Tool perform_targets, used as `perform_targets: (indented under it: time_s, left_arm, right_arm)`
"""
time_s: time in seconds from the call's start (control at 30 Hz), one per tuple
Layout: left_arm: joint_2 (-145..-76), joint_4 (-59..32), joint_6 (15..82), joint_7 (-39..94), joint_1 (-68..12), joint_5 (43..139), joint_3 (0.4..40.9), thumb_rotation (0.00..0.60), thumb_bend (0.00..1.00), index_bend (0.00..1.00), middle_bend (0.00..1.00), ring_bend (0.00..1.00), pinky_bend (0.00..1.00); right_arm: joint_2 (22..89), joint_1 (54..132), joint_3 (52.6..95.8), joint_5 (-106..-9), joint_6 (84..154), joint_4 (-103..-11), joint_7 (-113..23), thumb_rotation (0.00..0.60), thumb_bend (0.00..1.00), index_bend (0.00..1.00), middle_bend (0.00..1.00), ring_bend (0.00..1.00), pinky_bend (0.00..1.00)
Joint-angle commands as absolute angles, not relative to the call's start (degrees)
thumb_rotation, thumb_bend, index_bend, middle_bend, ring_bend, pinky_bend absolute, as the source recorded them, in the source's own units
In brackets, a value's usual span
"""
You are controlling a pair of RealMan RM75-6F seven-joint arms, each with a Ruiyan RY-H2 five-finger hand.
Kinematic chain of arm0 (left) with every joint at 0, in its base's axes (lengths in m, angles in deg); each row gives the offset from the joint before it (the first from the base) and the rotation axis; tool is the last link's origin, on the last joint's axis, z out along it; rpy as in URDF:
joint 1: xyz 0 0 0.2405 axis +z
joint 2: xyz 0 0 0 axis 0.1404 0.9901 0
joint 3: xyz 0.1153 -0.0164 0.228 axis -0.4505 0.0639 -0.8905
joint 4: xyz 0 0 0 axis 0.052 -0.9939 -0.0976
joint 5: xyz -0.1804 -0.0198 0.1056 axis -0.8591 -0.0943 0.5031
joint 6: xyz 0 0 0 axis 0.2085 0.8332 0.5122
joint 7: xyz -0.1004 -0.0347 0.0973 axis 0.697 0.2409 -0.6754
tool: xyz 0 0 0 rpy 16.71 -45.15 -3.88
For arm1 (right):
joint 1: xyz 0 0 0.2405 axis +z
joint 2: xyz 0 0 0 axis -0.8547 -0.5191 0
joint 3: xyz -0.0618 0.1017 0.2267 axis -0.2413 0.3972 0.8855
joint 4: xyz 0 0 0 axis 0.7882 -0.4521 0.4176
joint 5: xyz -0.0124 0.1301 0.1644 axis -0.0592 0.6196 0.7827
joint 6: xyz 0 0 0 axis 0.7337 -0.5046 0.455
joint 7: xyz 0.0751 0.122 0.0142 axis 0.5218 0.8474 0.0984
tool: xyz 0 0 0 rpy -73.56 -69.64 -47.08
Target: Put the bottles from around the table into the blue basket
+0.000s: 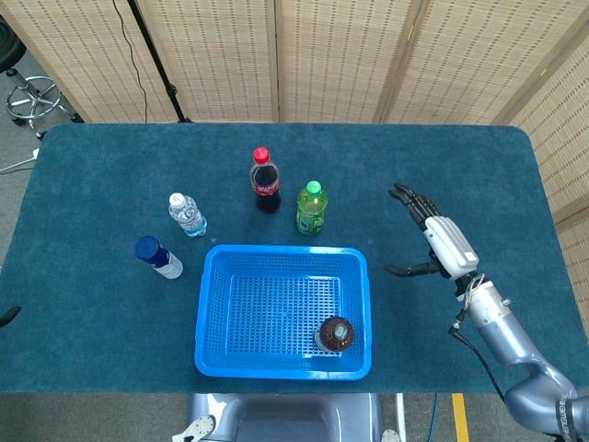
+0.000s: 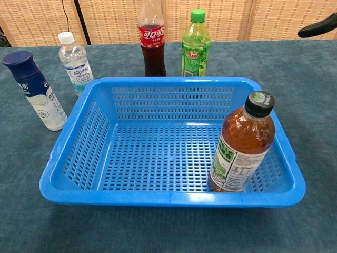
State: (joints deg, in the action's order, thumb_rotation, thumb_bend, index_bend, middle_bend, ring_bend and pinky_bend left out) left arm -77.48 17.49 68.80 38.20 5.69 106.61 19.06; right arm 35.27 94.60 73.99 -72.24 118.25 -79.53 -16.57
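A brown tea bottle (image 1: 336,333) (image 2: 241,143) stands upright in the near right corner of the blue basket (image 1: 213,304) (image 2: 79,153). Behind the basket stand a cola bottle (image 1: 265,180) (image 2: 151,39) and a green bottle (image 1: 311,207) (image 2: 195,43). To its left stand a clear water bottle (image 1: 187,214) (image 2: 75,62) and a white bottle with a dark blue cap (image 1: 158,257) (image 2: 35,90). My right hand (image 1: 433,238) is open above the cloth right of the basket, fingers spread, holding nothing; one dark fingertip (image 2: 318,26) shows in the chest view. My left hand is out of sight but for one dark fingertip at the left edge of the head view.
The dark blue cloth-covered table (image 1: 479,175) is bordered by woven screens (image 1: 340,55) at the back. A stool (image 1: 32,97) stands on the floor at far left. Bare cloth lies right of the basket under my right hand.
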Motion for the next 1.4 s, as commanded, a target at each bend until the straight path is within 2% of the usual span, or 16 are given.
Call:
perform_targets:
  time_s: [0.03, 0.33, 0.4, 0.63, 1.07, 1.33, 1.4]
  left_arm:
    - [-77.6, 17.5, 69.0, 37.9, 5.7, 106.5, 19.1, 0.6, 0.0, 0.0, 0.0, 0.0, 0.0]
    - [-77.7, 17.2, 68.2, 38.0, 5.4, 105.3, 19.6, 0.6, 0.0, 0.0, 0.0, 0.0, 0.0]
    - [-77.5, 16.7, 67.4, 38.7, 5.0, 103.8, 20.2, 0.6, 0.0, 0.0, 0.0, 0.0, 0.0]
    - [-77.2, 16.3, 66.1, 39.4, 4.6, 102.6, 20.6, 0.6, 0.0, 0.0, 0.0, 0.0, 0.0]
    - [-77.4, 15.9, 64.8, 38.8, 3.9, 101.0, 21.1, 0.6, 0.0, 0.0, 0.0, 0.0, 0.0]
    - [-77.2, 15.4, 64.1, 39.8, 3.9, 99.9, 21.4, 0.6, 0.0, 0.0, 0.0, 0.0, 0.0]
    - [-77.1, 15.2, 63.6, 40.1, 3.7, 99.5, 21.6, 0.6, 0.0, 0.0, 0.0, 0.0, 0.0]
  right_arm:
    - [40.8, 99.7, 77.0, -64.9, 108.6, -70.7, -15.4, 0.6, 0.0, 0.0, 0.0, 0.0, 0.0]
    - [50.8, 104.4, 80.3, -59.9, 101.9, -57.9, -14.4, 0.6, 0.0, 0.0, 0.0, 0.0, 0.0]
    - [54.6, 105.9, 81.0, -58.7, 100.3, -52.7, -14.4, 0.6, 0.0, 0.0, 0.0, 0.0, 0.0]
    - [60.6, 108.2, 82.7, -59.3, 97.5, -45.7, -11.0, 0.6, 0.0, 0.0, 0.0, 0.0, 0.0]
    - [69.2, 111.5, 83.3, -64.2, 94.3, -36.9, -2.8, 0.6, 0.0, 0.0, 0.0, 0.0, 0.0]
    - [76.4, 114.7, 84.8, -65.2, 94.3, -25.9, 0.3, 0.6, 0.0, 0.0, 0.0, 0.0, 0.0]
    - [78.4, 115.1, 85.1, -65.5, 95.5, -22.8, 0.7, 0.6, 0.0, 0.0, 0.04, 0.01, 0.03]
